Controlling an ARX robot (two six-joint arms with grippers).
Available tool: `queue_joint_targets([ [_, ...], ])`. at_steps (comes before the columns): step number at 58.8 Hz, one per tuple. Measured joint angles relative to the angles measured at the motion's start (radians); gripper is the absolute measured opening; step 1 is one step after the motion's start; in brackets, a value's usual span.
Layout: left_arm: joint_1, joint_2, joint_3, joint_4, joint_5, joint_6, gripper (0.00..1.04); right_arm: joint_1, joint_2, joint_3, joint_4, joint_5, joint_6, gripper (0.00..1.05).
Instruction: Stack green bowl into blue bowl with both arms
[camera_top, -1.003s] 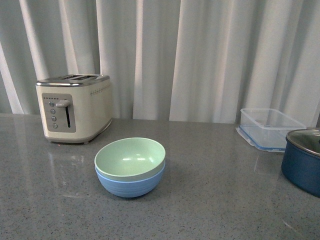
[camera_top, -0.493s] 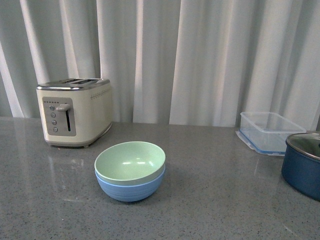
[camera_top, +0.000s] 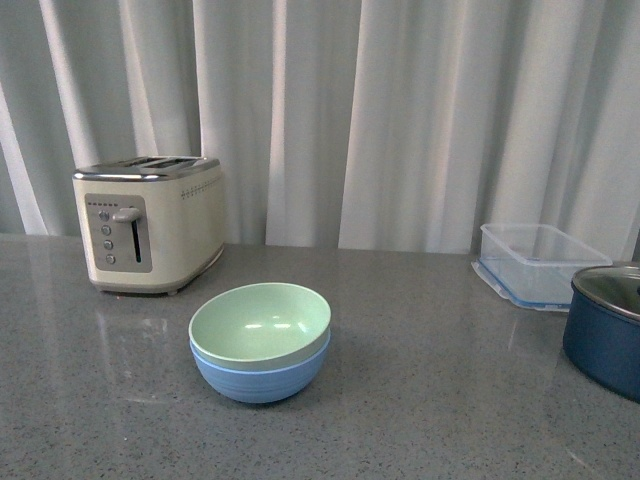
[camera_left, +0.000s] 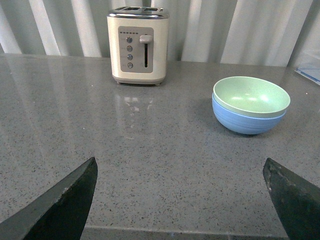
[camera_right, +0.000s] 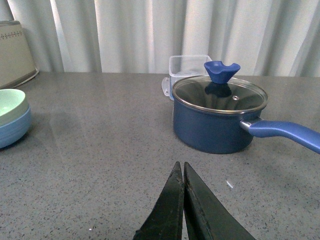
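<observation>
The green bowl (camera_top: 262, 323) sits nested inside the blue bowl (camera_top: 262, 374) on the grey counter, in the middle of the front view. No arm shows in that view. From the left wrist the nested green bowl (camera_left: 251, 95) and blue bowl (camera_left: 246, 123) lie well ahead of my left gripper (camera_left: 180, 167), which is open wide with only bare counter between its fingers. My right gripper (camera_right: 181, 167) is shut on nothing, its tips pressed together over the counter. Both stacked bowls, green (camera_right: 11, 104) over blue (camera_right: 14, 129), lie far off to its side.
A cream toaster (camera_top: 150, 220) stands at the back left. A clear plastic container (camera_top: 540, 258) and a dark navy pot with a glass lid (camera_top: 608, 325) sit at the right. The pot's blue handle (camera_right: 285, 134) sticks out towards the right gripper's side. White curtains hang behind the counter.
Between one second and half a second ago the front view's scene shifted down a little, as if the camera tilted. Since then nothing has moved. The bowls stay nested.
</observation>
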Motion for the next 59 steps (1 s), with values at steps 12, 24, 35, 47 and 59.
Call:
queue_joint_targets([
  [12, 0.000, 0.000, 0.000, 0.000, 0.000, 0.000, 0.98, 0.000, -0.071, 0.000, -0.072, 0.000, 0.000, 0.01],
  [24, 0.000, 0.000, 0.000, 0.000, 0.000, 0.000, 0.98, 0.000, -0.126, 0.000, -0.127, 0.000, 0.000, 0.01],
  [35, 0.000, 0.000, 0.000, 0.000, 0.000, 0.000, 0.98, 0.000, -0.222, 0.001, -0.244, 0.000, 0.000, 0.01],
  [47, 0.000, -0.001, 0.000, 0.000, 0.000, 0.000, 0.98, 0.000, -0.327, 0.001, -0.334, -0.001, -0.001, 0.01],
  [59, 0.000, 0.000, 0.000, 0.000, 0.000, 0.000, 0.98, 0.000, -0.327, 0.001, -0.335, -0.001, -0.002, 0.39],
])
